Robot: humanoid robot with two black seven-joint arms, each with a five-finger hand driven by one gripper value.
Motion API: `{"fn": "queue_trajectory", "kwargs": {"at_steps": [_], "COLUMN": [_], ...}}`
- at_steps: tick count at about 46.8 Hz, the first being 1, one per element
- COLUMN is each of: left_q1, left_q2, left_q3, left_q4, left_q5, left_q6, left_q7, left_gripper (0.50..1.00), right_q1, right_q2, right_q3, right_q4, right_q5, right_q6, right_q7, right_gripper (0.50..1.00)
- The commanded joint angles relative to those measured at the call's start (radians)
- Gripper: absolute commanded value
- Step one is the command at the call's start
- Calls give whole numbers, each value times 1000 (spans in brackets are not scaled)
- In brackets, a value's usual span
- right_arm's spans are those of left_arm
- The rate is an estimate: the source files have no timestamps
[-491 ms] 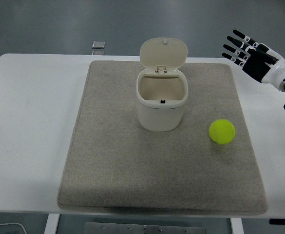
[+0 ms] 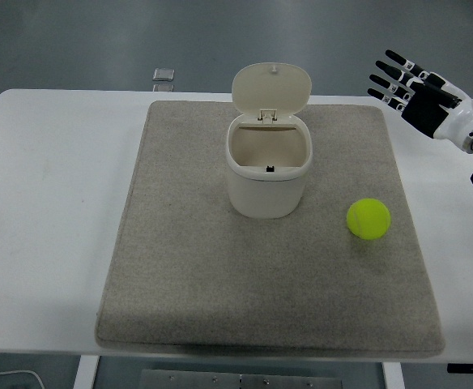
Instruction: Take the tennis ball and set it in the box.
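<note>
Tennis ball point(image 2: 368, 219): yellow-green, sitting free on the grey mat point(image 2: 180, 267), right of centre, nothing touching it, near the mat's right edge.
Box point(image 2: 268, 174): a cream bin near the middle of the mat, lid point(image 2: 271, 87) flipped up at the back, mouth wide open and, as far as the view shows, empty inside. The ball lies to its right and a little nearer the table's front edge, apart from it.
Right hand point(image 2: 411, 87): up at the far right corner of the table point(image 2: 50, 203), black fingers point(image 2: 385, 80) spread and fanned toward the left, holding nothing, well apart from the ball.
Left hand: not in view.
Step in hand: the reach — nothing grasped yet, so the task is at its very start.
How to do it well: I'd bring the right hand down over the ball from above with the fingers kept wide, then close around its sides. A ball on a mat may roll if nudged from one side, so an even wrap looks safest. Once held, lift clear above the rim before crossing left, and keep away from the raised lid, which a knock could tip shut.
Against half a second ago: practically no difference. The ball, box and lid sit just where they were, and the right hand hovers in the same spot with the same spread, at most a hair's shift.
Off the mat: a small clear object point(image 2: 163, 75) rests at the table's far edge, out of play.
</note>
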Motion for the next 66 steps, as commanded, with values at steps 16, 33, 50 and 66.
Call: {"fn": "queue_trajectory", "kwargs": {"at_steps": [16,33,50,66], "left_q1": [0,0,0,0], "left_q2": [0,0,0,0], "left_q3": [0,0,0,0], "left_q4": [0,0,0,0], "left_q5": [0,0,0,0], "left_q6": [0,0,0,0], "left_q7": [0,0,0,0], "left_gripper": [992,992,992,992], "right_q1": [2,23,32,35], "right_q2": [-4,-11,-17,-26], "right_q3": [4,2,4,-7], "right_q4": [0,6,8,3], "right_q5": [3,-11,-15,-107], "right_q6": [-11,-79,-76,-68], "right_q7": [2,5,6,52], "right_gripper": [913,913,913,913]}}
